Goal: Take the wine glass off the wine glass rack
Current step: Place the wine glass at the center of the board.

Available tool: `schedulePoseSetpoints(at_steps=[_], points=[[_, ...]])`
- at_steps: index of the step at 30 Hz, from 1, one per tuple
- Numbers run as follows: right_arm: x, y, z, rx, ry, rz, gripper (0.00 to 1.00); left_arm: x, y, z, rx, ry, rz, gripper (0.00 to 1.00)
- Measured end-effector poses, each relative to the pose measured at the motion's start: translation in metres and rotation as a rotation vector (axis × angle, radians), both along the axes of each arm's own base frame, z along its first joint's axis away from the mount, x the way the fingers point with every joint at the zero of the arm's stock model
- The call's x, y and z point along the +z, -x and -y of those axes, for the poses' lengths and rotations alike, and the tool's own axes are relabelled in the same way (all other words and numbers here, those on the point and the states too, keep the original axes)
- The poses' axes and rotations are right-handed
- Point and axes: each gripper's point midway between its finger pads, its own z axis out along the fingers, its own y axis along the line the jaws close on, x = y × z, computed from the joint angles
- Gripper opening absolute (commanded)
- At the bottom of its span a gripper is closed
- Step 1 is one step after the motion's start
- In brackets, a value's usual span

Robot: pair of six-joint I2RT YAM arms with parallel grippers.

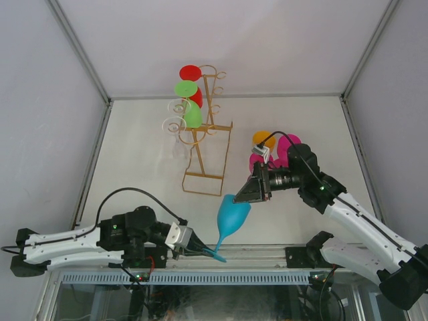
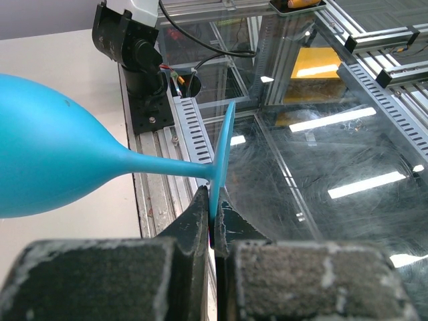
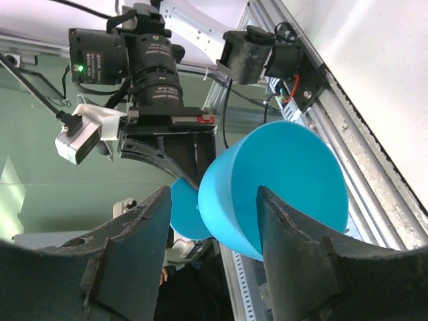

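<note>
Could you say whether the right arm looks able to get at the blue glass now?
Probably yes: the right gripper stands open astride the blue glass, nothing between; the left gripper pinches only its foot.

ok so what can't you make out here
top view: the right arm partly hides the orange glass and magenta glass behind it
right wrist view: whether the right gripper touches the blue glass; a finger covers the contact
left wrist view: the bowl's mouth, cut off by the left edge
top view: clear glasses on the rack, too faint to count
</note>
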Motion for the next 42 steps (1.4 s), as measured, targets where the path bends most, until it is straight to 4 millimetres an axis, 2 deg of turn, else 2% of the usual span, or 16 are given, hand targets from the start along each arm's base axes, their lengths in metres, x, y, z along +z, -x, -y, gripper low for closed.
schedulePoseSetpoints(at_steps=[7,17,25,28,37,42], points=[[0.010,0.012,0.001,0.082,-0.050,0.020,0.48,-0.003,0.000,-0.002,-0.003,-0.009,0.013,0.00],[0.006,0.016,0.001,0.128,-0.049,0.008,0.47,-0.004,0.002,-0.004,-0.011,-0.014,0.013,0.00],[0.000,0.014,-0.001,0.132,-0.033,-0.012,0.55,-0.003,0.003,-0.005,-0.015,-0.011,0.011,0.00],[-0.005,0.011,-0.003,0.133,-0.021,-0.035,0.55,-0.003,0.003,-0.004,-0.015,-0.011,0.008,0.00],[-0.006,0.013,-0.003,0.166,-0.026,-0.062,0.32,-0.002,0.003,-0.004,-0.014,-0.005,0.009,0.00],[-0.003,0.015,-0.002,0.183,-0.038,-0.060,0.28,-0.004,0.002,-0.003,-0.014,-0.014,0.011,0.00]])
